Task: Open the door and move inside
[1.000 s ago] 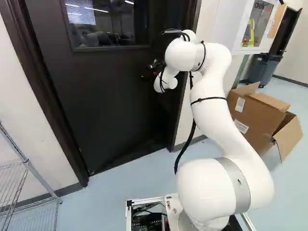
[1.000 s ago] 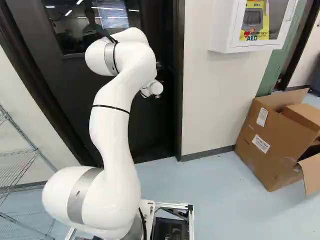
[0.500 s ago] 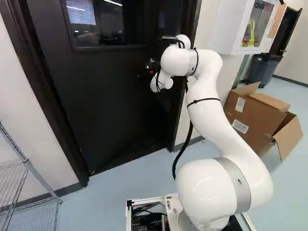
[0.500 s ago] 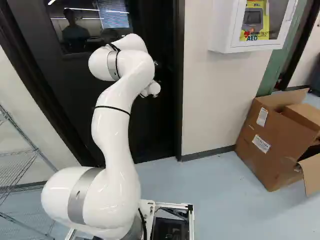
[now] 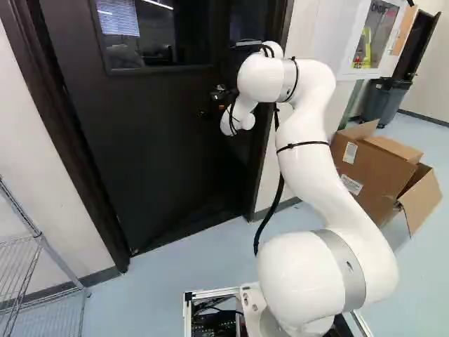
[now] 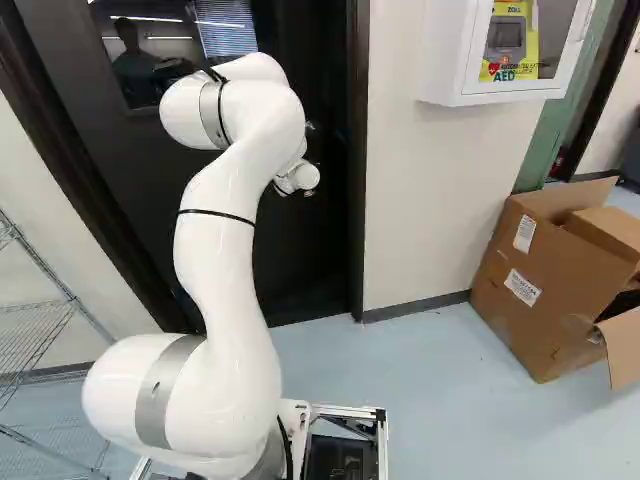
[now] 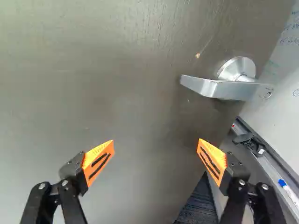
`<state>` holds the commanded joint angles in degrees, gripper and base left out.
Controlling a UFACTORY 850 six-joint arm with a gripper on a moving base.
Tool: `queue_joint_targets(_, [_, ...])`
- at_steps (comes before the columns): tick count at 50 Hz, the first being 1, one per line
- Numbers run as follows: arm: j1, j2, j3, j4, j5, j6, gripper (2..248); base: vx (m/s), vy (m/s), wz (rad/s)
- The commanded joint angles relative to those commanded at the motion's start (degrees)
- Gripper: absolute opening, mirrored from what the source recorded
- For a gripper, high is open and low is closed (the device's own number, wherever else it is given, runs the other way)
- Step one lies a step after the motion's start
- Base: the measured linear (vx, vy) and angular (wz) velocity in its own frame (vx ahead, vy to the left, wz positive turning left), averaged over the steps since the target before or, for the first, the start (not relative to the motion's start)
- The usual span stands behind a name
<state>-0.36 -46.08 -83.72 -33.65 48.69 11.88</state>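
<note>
So the white jointed arm (image 5: 305, 151) just shifted. Compared with half a second ago, its upper wrist joint sits higher and a bit left in the right base view, while the end of it has barely moved. Base hasn't budged. Reflections in the door glass (image 5: 154, 49) shifted too, but I can't swear the door itself swung.

The big dark door (image 5: 147, 154) is ahead, slightly left, and looks ajar to me. The black hand (image 7: 156, 140) is released, its orange-padded fingers spread wide with nothing between them. The silver metal lever handle (image 7: 219, 88) is on the door ahead of it, off to one side and not touched. My guess: it's lining up to push the door wider, then drive in. Risk is sliding off the flat face.

Containers: open brown cardboard box (image 6: 545, 285) on the right, contents unclear; white wall cabinet (image 6: 450, 65) with a yellow-and-grey device (image 6: 507, 40) inside; grey bin (image 5: 382, 102) far right, can't see in.
</note>
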Motion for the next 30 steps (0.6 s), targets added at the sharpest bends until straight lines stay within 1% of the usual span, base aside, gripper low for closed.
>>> queue_joint_targets(30, [-0.35,8.63,12.07,0.36,0.0,0.0,247,0.0,0.0,0.0])
